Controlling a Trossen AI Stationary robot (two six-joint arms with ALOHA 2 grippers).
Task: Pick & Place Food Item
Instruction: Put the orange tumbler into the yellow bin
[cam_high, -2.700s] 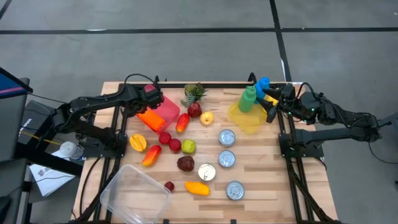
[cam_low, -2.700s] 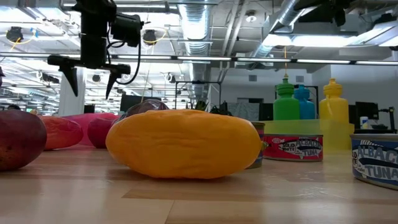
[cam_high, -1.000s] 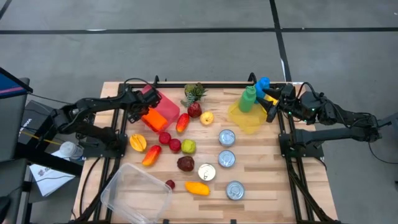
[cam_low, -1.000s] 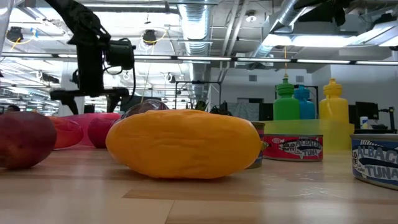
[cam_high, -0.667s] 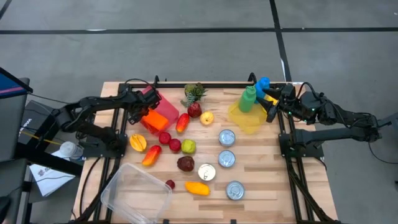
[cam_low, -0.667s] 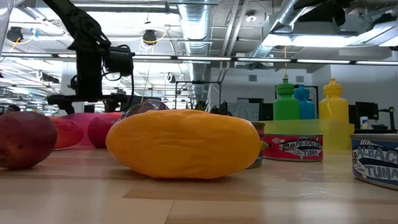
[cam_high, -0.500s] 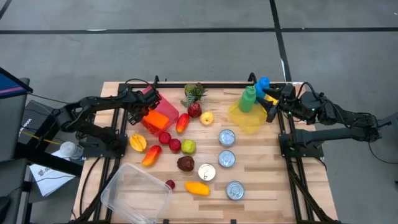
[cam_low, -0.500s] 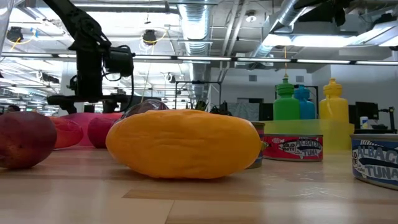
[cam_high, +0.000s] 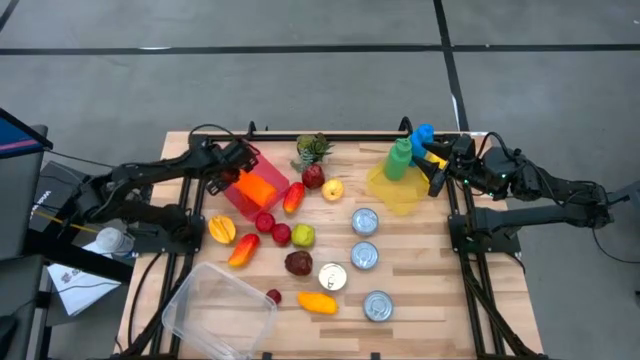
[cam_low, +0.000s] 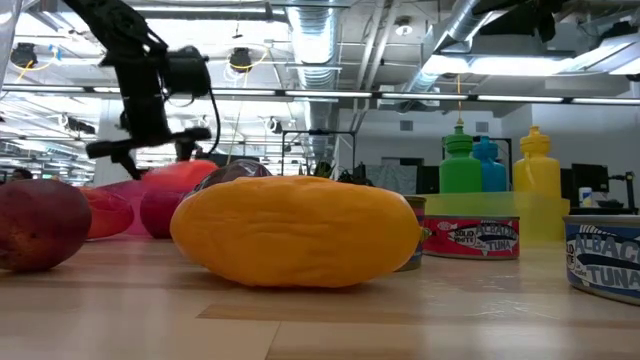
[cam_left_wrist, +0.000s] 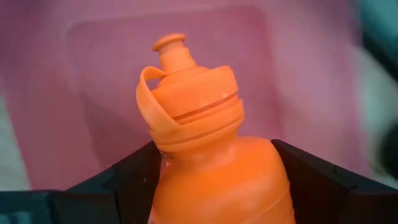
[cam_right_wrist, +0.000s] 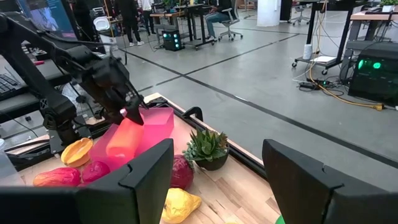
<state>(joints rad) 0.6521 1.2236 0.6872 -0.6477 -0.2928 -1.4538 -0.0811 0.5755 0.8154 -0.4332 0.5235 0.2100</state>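
**Left end effector pinches orange bottle over pink bin**

The left end effector (cam_high: 232, 170) sits at the back left of the surface (cam_high: 420, 260), over the pink bin (cam_high: 268, 170). Its two dark fingers (cam_left_wrist: 124, 180) are pressed against either side of an orange bottle (cam_left_wrist: 205, 143), just below the cap; the cap end points into the bin, whose pink wall fills the left wrist view behind it. From above, the bottle (cam_high: 255, 186) lies tilted inside the bin. In the low view it shows raised above the red fruit, below the end effector (cam_low: 140, 150).

The right end effector (cam_high: 437, 165) waits at the back right edge of the surface, fingers (cam_right_wrist: 143, 180) spread and holding nothing, just beside the yellow bin (cam_high: 395, 190) that carries a green bottle (cam_high: 399, 160) and a blue bottle (cam_high: 423, 135).

In front of the pink bin lie several pieces of fruit: a red pepper (cam_high: 293, 197), an apple (cam_high: 313, 177), a lemon (cam_high: 333, 189), a green fruit (cam_high: 303, 236) and a mango (cam_high: 317, 302) near the front. A small potted plant (cam_high: 312, 150) stands at the back edge. Four cans (cam_high: 364, 222) sit right of centre. A clear tub (cam_high: 217, 310) rests at the front left corner.
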